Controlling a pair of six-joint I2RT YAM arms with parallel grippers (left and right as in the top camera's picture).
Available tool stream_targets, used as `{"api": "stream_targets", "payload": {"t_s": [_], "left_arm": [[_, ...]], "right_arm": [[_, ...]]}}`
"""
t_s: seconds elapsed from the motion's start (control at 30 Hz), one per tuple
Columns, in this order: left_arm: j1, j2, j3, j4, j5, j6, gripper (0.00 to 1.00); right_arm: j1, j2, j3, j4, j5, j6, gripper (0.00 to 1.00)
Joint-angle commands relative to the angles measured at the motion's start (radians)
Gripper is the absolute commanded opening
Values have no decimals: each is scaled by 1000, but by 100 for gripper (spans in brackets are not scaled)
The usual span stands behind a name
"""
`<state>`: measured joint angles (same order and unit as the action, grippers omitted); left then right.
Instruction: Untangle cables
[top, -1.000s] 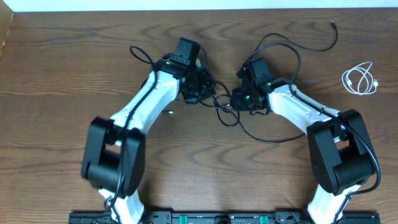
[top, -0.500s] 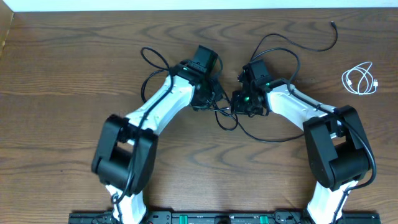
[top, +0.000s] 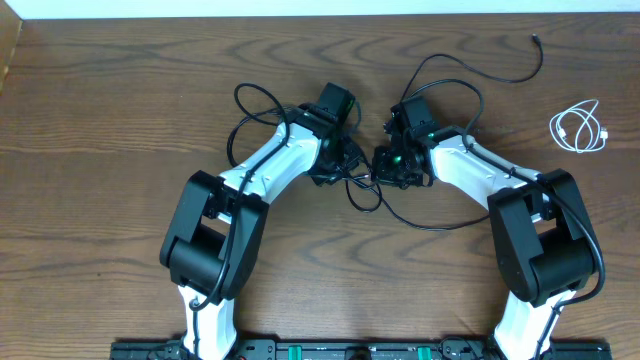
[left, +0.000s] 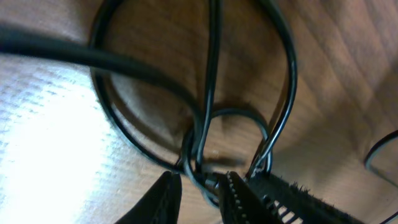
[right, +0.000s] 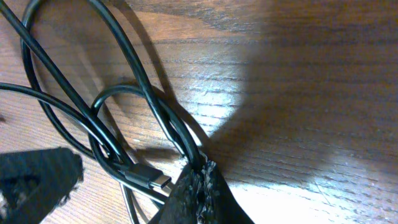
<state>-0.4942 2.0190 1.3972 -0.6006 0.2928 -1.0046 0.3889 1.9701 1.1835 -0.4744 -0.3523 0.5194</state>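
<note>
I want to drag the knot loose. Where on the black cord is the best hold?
On the black cord, probably the tail just behind the far plug end, taken from straight above, gripping across it: that stretch lies flat, single and apart from the loops.

Overhead, the black cord (top: 440, 228) tangle hidden beneath left hand (top: 342, 165) and right hand (top: 388, 168); in the wrist views, blurred fingertips (left: 163, 202) cropped at frame bottom.

The left arm (top: 262, 168) and right arm (top: 472, 172) had white shells with bulky black joints; the right gripper (right: 118, 186) carried a green light (top: 398, 157) and black, rough-textured fingers (right: 200, 190).
</note>
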Motion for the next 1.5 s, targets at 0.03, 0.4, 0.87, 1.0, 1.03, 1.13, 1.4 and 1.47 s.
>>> {"api": "stream_targets", "payload": {"t_s": [0.03, 0.4, 0.87, 1.0, 1.03, 1.13, 1.4, 1.47], "left_arm": [[-11, 62, -14, 31, -16, -30, 23], [-18, 118, -15, -27, -14, -21, 10], [-37, 53, -15, -15, 47, 69, 7], [-37, 32, -15, -29, 48, 77, 7], [-37, 31, -15, -32, 66, 82, 7], [-37, 31, -15, -40, 92, 96, 7], [-25, 25, -9, -46, 92, 113, 7], [-8, 24, -7, -47, 93, 113, 7]], "right_arm": [[-2, 24, -1, -9, 2, 15, 1], [-2, 24, -1, -8, 2, 16, 8], [-2, 24, -1, 10, 6, 15, 13], [-2, 24, -1, 26, 21, 15, 14], [-2, 24, -1, 26, 21, 15, 15], [-2, 24, -1, 31, 24, 15, 15], [-1, 24, -1, 18, 5, 14, 16], [-6, 24, -1, 9, 6, 14, 17]]}}
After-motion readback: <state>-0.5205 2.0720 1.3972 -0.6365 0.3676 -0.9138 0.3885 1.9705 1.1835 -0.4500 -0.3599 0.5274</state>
